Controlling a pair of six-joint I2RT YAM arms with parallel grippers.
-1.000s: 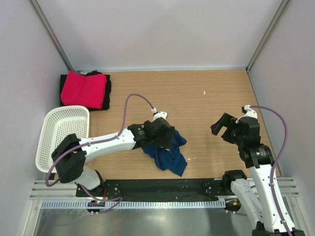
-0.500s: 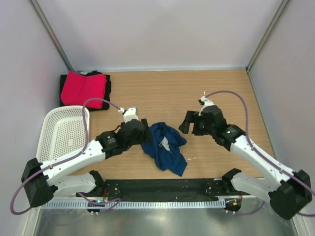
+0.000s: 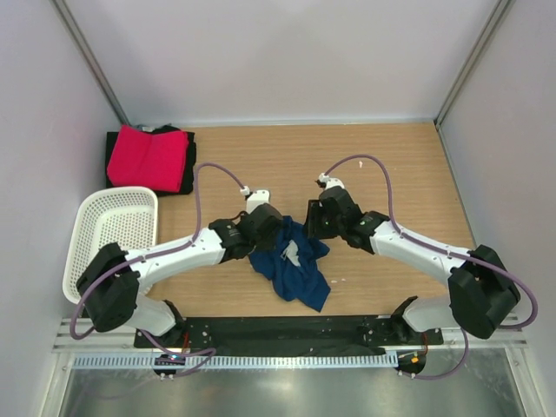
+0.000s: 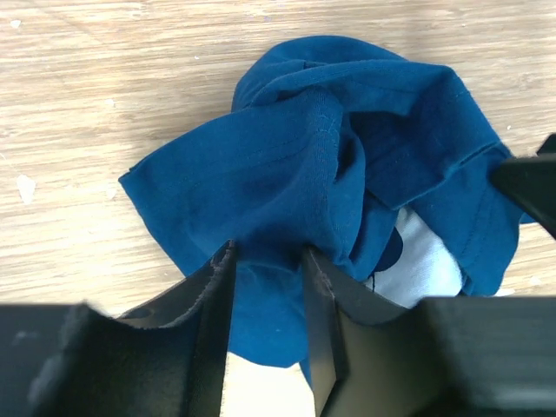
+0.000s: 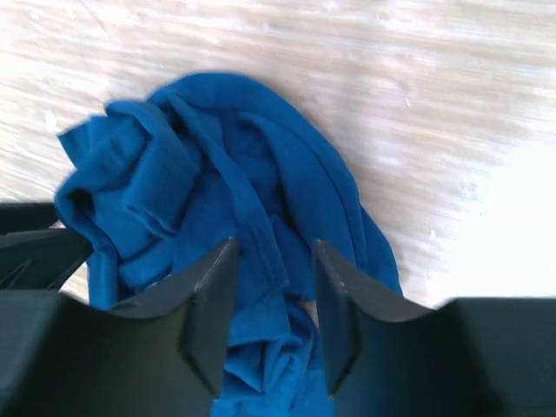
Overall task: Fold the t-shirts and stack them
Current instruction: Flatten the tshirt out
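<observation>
Where the brown wooden table (image 3: pixel 391 165) meets the left wall, a white plastic basket with small holes (image 3: pixel 113 243) sits near the front edge. Behind it, in the far left corner, a bright pink-red folded cloth t-shirt (image 3: pixel 148 158) lies on top of a black cloth t-shirt (image 3: pixel 188 169). Only the edge of the black one peeks out on the left and right sides and at the back.

Next comes the left tool (image 4: pixel 267 252). It reaches in from the left and hangs low over the left edge of a dark blue cloth t-shirt (image 3: pixel 295 265). Its two black fingers (image 4: pixel 213 313) are apart, and blue cloth shows in the gap between them. A bunched-up fold runs right up to the tips.

That blue shirt lies crumpled in a heap near the middle of the table, close to the front edge. A bit of its white print (image 3: pixel 291 252) shows in the folds.

On the other side, the right tool (image 5: pixel 275 245) comes in from the right and sits over the top right part of the same shirt. Its fingers (image 5: pixel 208 313) are apart too, with blue cloth seen between them. That picture is blurry, so I cannot tell if the tips touch the cloth.
</observation>
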